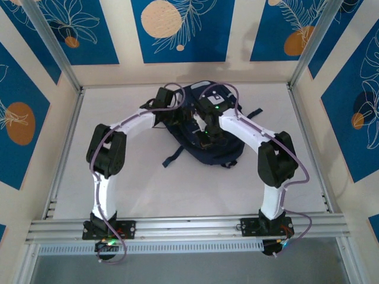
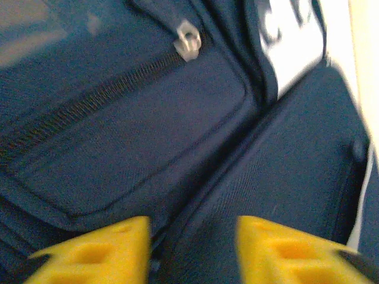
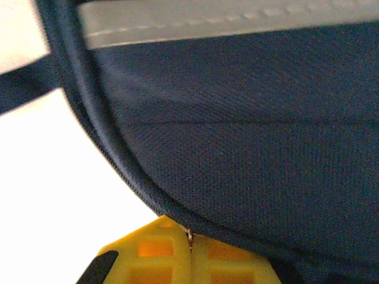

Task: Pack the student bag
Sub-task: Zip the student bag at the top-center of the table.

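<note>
The white table (image 1: 136, 177) carried the student bag (image 1: 222, 151), which lay near the middle of its far edge with a black strap (image 1: 173, 157) trailing toward the near edge. Both arms arched over the bag and hid much of its top. The left gripper (image 2: 192, 251) was partly open against the navy fabric, holding nothing, with a silver zip slider (image 2: 188, 42) beyond it. The right gripper (image 3: 188, 263) was closed, pinching a small metal tab (image 3: 189, 239) under the bag's piped rim.

We see a white tabletop (image 1: 148, 189) walled by blue panels (image 1: 177, 29) with orange discs and white leaf outlines. An aluminium rail (image 1: 189, 228) runs along its near edge, and we note slanted metal posts (image 1: 50, 44) at the far corners.
</note>
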### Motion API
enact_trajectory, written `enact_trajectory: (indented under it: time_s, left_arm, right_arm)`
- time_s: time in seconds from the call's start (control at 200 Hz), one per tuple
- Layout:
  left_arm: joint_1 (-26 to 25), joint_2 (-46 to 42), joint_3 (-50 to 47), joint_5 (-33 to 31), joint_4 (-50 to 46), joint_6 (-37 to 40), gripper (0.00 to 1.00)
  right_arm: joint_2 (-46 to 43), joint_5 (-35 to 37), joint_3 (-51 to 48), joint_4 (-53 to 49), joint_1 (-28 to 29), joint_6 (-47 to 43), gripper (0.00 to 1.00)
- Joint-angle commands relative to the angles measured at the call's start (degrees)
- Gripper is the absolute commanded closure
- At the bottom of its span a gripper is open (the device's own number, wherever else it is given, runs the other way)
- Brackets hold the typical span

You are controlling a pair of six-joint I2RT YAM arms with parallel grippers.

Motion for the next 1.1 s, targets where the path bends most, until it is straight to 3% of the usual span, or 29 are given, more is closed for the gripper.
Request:
enact_trajectory:
  time_s: [0.0,0.045,0.1,0.27,0.455,0.605,0.73,0.82,1.095]
  left_arm:
    - [0.79,-2.52,2.3,-2.2,-4.01,0.67,0.41]
    - [0.79,-4.63,0.56,-1.87,-4.02,-0.01,0.32]
    - [0.84,-7.2,-2.3,-1.44,-3.78,-1.43,0.3]
    - [0.88,-14.84,-14.74,1.22,3.4,-10.53,0.28]
    - [0.29,-15.7,-22.53,4.07,8.84,-17.74,0.32]
    - [-1.43,-14.29,-23.0,5.67,11.77,-19.58,0.51]
    - [-1.52,-12.5,-23.3,6.0,14.32,-20.41,1.0]
    - [-0.65,-12.89,-23.32,5.15,13.19,-18.42,1.0]
    - [3.57,-16.18,-22.71,3.87,4.5,-8.58,1.0]
  right_arm:
    - [2.55,-9.73,5.71,3.24,1.05,0.92,1.0]
    - [4.02,-11.54,7.76,4.65,1.11,2.23,1.0]
    - [5.64,-13.57,9.92,5.95,1.14,3.5,1.0]
    - [7.19,-18.36,11.11,11.28,1.44,8.57,1.0]
    - [3.58,-20.32,4.13,19.76,2.1,14.57,1.0]
    - [0.75,-23.41,-1.59,25.61,2.41,17.69,1.0]
    - [0.81,-25.07,-1.86,22.55,2.3,14.7,1.0]
    - [1.37,-24.88,-0.89,13.7,1.77,8.45,1.0]
    - [-4.12,-9.64,-10.8,-3.58,-5.34,-5.38,1.0]
